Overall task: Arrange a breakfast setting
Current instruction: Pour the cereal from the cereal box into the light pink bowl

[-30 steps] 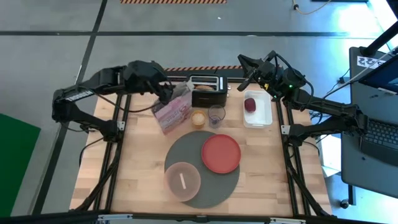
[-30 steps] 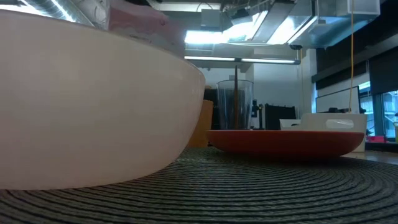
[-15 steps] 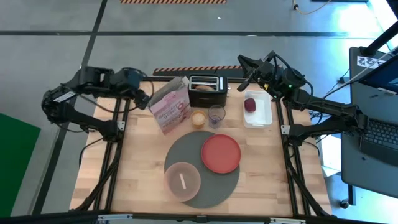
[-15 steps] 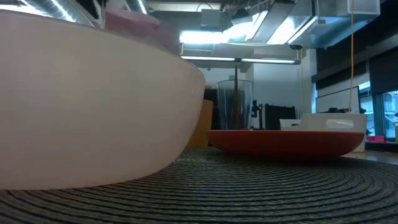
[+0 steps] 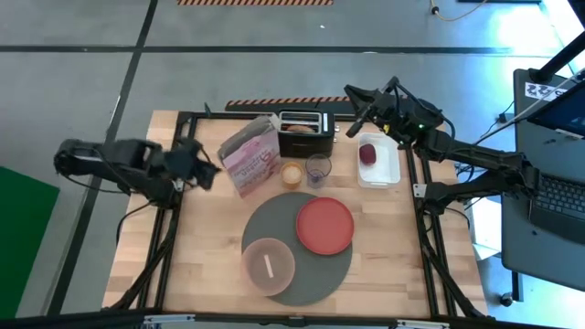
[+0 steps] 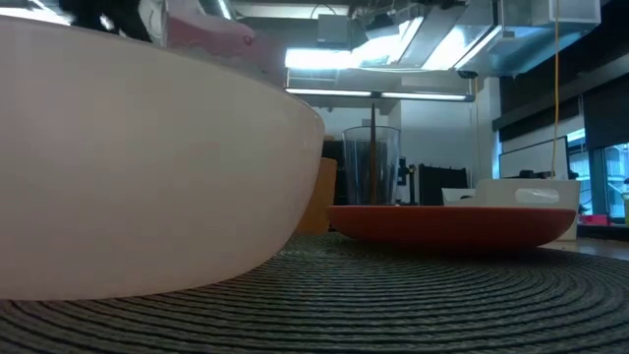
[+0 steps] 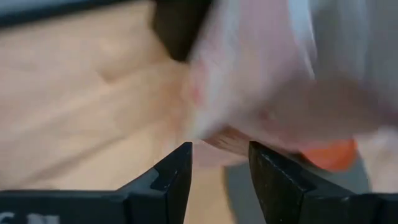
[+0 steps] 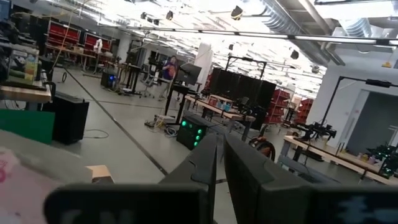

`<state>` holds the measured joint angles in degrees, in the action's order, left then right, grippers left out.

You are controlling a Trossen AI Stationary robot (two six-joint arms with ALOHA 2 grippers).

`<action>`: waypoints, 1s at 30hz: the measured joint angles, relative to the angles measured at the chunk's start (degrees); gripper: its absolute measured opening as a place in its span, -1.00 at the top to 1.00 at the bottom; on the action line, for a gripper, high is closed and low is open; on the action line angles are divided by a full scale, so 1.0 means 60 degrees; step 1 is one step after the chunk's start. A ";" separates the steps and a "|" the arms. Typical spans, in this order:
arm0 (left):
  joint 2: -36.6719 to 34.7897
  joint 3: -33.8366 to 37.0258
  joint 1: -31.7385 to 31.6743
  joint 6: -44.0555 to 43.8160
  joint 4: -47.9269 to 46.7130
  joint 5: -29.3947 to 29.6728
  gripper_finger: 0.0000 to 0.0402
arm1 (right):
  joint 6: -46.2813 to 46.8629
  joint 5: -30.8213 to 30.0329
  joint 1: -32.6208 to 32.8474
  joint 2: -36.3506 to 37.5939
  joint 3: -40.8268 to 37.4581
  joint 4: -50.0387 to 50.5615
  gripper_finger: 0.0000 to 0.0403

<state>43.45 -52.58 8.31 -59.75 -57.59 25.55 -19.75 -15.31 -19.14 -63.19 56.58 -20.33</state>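
Mat [image 5: 297, 256] lies at the table's near middle, carrying the pale bowl [image 5: 268, 265] and red plate [image 5: 324, 225]. The left gripper [image 5: 203, 170] hovers beside the pink cereal box [image 5: 250, 157], fingers apart and empty. The right gripper [image 5: 352, 99] hangs above the far edge, fingers nearly together, holding nothing.

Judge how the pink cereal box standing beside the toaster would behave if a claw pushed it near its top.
The pink cereal box stands tall on a narrow base, so it would probably tip rather than slide. It looks like thin card, so likely light and easily dented.
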 joint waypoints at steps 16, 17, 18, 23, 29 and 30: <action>-0.0103 0.4334 0.1623 -0.1200 0.2379 0.0654 0.25 | 0.0001 0.0000 0.0000 -0.0078 0.0000 -0.0129 0.83; -0.0103 0.4476 0.1623 -0.1201 0.2462 0.0602 0.25 | 0.0001 -0.0003 0.0000 -0.0077 0.0000 -0.0133 0.83; -0.0103 0.4587 0.1623 -0.1201 0.2474 0.0509 0.25 | 0.0001 -0.0004 0.0000 -0.0077 0.0000 -0.0133 0.83; -0.0103 0.4845 0.1623 -0.1426 0.2513 0.0095 0.25 | 0.0017 -0.0004 0.0000 -0.0074 0.0000 -0.0130 0.83; -0.0103 0.5232 0.1604 -0.1529 0.2810 0.0044 0.25 | 0.0088 -0.0004 0.0000 -0.0074 0.0000 -0.0125 0.83; -0.0103 0.5297 0.1597 -0.1536 0.2954 -0.0001 0.24 | 0.0092 -0.0004 0.0000 -0.0074 0.0000 -0.0125 0.83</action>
<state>42.83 -20.80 17.89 -68.97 -39.86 25.54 -19.20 -15.33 -19.14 -63.64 56.58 -21.08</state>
